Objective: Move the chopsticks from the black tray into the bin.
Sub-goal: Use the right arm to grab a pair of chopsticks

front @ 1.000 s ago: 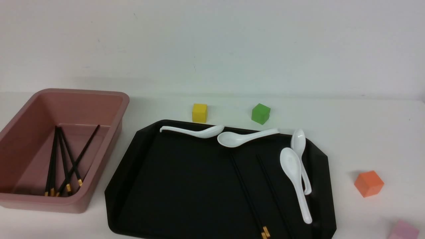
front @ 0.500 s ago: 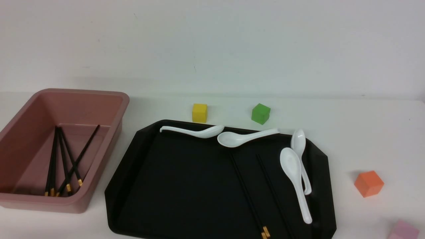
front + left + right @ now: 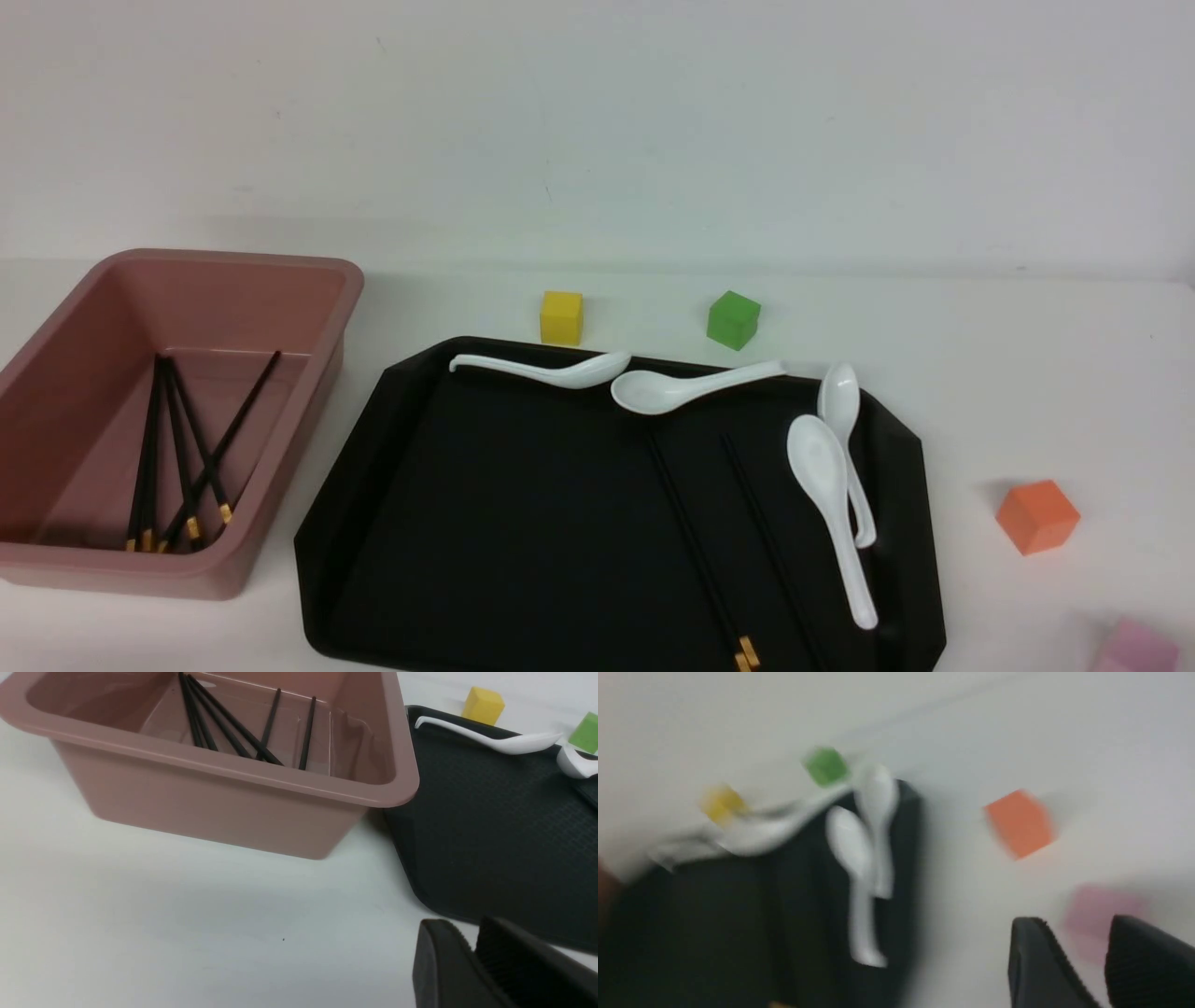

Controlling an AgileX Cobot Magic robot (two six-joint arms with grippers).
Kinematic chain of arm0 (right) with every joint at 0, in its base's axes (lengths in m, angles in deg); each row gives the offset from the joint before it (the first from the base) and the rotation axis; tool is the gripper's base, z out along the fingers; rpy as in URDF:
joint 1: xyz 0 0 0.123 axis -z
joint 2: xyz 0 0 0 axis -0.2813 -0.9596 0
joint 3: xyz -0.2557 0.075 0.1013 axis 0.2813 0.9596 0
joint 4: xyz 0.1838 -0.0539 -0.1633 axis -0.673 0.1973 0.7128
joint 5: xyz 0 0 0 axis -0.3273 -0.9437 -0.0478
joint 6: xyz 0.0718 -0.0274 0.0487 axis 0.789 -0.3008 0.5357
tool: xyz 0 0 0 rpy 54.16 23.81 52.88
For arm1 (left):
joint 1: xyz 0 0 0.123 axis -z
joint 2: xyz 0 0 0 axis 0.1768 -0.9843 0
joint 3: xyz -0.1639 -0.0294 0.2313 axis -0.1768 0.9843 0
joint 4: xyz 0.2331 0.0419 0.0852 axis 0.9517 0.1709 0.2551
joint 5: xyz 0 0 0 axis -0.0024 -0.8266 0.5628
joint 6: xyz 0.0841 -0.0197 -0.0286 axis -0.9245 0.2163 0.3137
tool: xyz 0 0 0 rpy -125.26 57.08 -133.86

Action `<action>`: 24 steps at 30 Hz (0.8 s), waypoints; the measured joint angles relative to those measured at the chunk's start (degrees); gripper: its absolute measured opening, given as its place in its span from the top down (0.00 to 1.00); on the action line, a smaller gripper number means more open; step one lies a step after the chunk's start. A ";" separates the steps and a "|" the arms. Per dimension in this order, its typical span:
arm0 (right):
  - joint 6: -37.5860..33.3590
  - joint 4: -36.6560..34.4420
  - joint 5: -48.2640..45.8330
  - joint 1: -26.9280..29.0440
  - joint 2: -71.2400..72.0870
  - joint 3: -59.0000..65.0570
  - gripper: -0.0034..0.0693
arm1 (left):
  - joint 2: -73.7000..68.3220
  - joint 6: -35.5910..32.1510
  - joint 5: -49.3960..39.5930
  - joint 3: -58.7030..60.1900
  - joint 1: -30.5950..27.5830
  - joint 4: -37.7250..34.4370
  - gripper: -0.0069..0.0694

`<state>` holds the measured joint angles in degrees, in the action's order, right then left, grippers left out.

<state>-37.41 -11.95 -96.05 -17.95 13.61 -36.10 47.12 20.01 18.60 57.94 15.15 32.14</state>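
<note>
Chopsticks (image 3: 698,560): at least three lie on the black tray (image 3: 513,523), the others already in the bin (image 3: 308,280).
The tray ones lie side by side near the white spoons (image 3: 822,467), gold ends toward the robot, probably handy to pinch. Left fingers (image 3: 444,966) are together and empty above the tabletop (image 3: 1027,373); right fingers (image 3: 1036,961) are slightly apart and empty.

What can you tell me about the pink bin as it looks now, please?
The bin is a deep, dusty-pink rectangular tub, plastic by its look, with rounded corners and a thick rim. It stands upright and open on the white table, on the robot's left beside the black tray, their bases apart. Several black chopsticks lie on its floor.
</note>
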 joint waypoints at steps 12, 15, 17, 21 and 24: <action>8.61 -14.83 2.26 0.00 0.00 -0.25 0.62 | 0.00 0.00 0.00 0.00 0.00 0.00 0.75; 6.55 -14.77 4.83 0.00 -0.06 -4.39 0.63 | 0.00 0.00 0.00 0.00 0.00 0.00 0.75; 3.57 -14.02 6.84 0.00 -1.48 -9.52 0.66 | 0.00 0.00 0.00 0.00 0.00 0.00 0.75; -5.41 -10.34 3.24 0.00 -9.45 -20.48 0.80 | 0.00 0.00 0.00 0.00 0.00 0.00 0.74; -13.32 -6.04 -10.01 0.00 -20.97 -31.24 0.95 | 0.00 0.00 0.00 0.00 0.00 0.00 0.74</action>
<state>-50.73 -17.99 -106.06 -17.95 -7.37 -67.34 47.12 20.01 18.60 57.94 15.15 32.14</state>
